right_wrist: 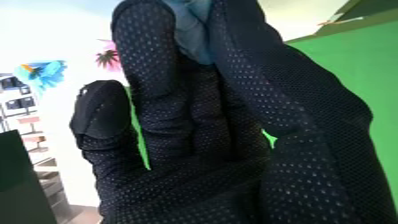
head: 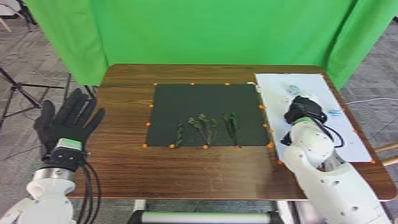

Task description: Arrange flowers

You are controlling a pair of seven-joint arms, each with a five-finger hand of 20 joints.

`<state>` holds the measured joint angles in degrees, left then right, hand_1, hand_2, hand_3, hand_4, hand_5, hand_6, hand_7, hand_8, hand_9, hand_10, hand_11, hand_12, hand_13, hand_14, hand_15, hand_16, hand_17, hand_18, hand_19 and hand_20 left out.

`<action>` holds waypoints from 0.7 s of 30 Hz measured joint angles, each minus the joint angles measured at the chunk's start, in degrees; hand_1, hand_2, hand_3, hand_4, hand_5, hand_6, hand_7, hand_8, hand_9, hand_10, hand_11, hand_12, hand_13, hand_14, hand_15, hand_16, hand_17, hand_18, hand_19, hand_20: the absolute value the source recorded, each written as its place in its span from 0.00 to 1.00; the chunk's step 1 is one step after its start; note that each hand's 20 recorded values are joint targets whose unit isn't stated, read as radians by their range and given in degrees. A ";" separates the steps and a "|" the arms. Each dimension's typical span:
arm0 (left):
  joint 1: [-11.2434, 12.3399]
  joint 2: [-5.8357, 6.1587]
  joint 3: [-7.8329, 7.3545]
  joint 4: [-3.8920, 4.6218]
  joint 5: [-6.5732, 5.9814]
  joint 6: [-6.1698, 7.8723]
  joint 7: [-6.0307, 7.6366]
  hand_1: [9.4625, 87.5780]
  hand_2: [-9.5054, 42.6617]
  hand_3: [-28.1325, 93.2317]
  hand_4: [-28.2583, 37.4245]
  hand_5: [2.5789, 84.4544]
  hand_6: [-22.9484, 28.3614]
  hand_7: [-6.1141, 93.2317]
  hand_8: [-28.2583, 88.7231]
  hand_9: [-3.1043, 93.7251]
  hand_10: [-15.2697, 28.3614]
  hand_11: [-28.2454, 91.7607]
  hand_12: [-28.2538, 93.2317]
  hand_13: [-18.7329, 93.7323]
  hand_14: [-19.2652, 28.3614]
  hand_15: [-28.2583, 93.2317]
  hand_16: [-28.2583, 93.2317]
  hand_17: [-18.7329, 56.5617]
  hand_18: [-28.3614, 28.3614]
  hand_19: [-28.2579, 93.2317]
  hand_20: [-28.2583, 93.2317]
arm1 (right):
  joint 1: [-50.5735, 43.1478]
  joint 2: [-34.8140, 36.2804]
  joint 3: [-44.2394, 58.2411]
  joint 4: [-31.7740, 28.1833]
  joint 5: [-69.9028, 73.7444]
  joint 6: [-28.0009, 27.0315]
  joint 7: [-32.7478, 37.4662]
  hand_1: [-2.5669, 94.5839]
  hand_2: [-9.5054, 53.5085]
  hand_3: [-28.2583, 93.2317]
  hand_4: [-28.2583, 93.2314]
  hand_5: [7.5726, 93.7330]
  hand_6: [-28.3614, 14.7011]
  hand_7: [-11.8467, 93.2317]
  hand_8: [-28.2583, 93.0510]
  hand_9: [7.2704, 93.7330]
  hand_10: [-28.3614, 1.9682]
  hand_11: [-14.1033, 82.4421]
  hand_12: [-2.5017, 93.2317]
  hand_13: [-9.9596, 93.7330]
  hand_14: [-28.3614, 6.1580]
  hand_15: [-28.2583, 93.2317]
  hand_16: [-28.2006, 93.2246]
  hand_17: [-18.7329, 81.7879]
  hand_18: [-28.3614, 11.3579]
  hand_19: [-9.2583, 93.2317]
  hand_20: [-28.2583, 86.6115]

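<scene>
My left hand (head: 67, 131) is open at the table's left side, fingers straight. Over the white sheet (head: 355, 145) on the right is my right hand (head: 305, 107), with a pale blue flower (head: 293, 90) at its fingertips. In the right wrist view, my right hand (right_wrist: 209, 187) pinches the pale blue flower (right_wrist: 190, 30) between its thumb and a finger. A blue flower (head: 335, 113) lies beside that hand; a pink flower (right_wrist: 108, 56) and a blue flower with an orange part (right_wrist: 43, 73) show in the right wrist view. Green stems (head: 203, 126) lie on the dark mat (head: 209, 100).
Small orange markers surround the mat on the brown table (head: 200, 172). The white sheet reaches along the table's right edge. Behind the table hangs a green curtain (head: 213, 32). My right forearm extends over the sheet and the front right corner.
</scene>
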<state>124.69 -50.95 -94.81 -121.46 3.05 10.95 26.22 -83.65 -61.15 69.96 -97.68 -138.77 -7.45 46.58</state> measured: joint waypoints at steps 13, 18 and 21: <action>1.06 -0.33 -0.32 -0.02 -0.07 -0.28 0.30 0.16 0.47 0.82 0.00 0.41 0.54 0.19 0.15 0.34 0.60 0.37 0.28 0.35 0.61 0.45 0.16 0.18 0.72 0.51 0.31 | -2.17 1.62 -2.92 -11.50 -2.08 6.92 -6.18 0.65 0.00 0.84 0.00 0.78 0.61 0.41 0.30 0.92 0.61 0.25 0.44 0.83 0.65 0.61 0.57 0.63 0.19 0.99 0.51; 1.45 -0.45 -0.25 0.02 -0.72 -0.24 0.39 0.15 0.48 0.81 0.00 0.41 0.54 0.19 0.16 0.34 0.60 0.37 0.28 0.35 0.61 0.44 0.16 0.18 0.72 0.51 0.31 | 2.16 1.12 -5.41 -13.92 5.80 7.50 -15.55 0.65 0.00 0.84 0.00 0.77 0.62 0.41 0.30 0.91 0.63 0.25 0.45 0.82 0.66 0.61 0.57 0.62 0.21 0.99 0.52; 1.33 -0.45 -0.04 0.18 -0.75 -0.24 0.36 0.15 0.48 0.81 0.00 0.40 0.54 0.18 0.16 0.34 0.60 0.37 0.28 0.35 0.61 0.44 0.16 0.18 0.72 0.51 0.31 | 5.79 -0.20 -8.74 -13.14 10.24 7.41 -20.78 0.65 0.00 0.84 0.00 0.77 0.62 0.41 0.30 0.91 0.63 0.24 0.44 0.82 0.66 0.60 0.57 0.62 0.21 0.98 0.52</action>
<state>126.02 -51.40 -94.85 -121.29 2.30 10.70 26.57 -77.85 -61.35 61.22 -110.82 -128.52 -0.03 25.80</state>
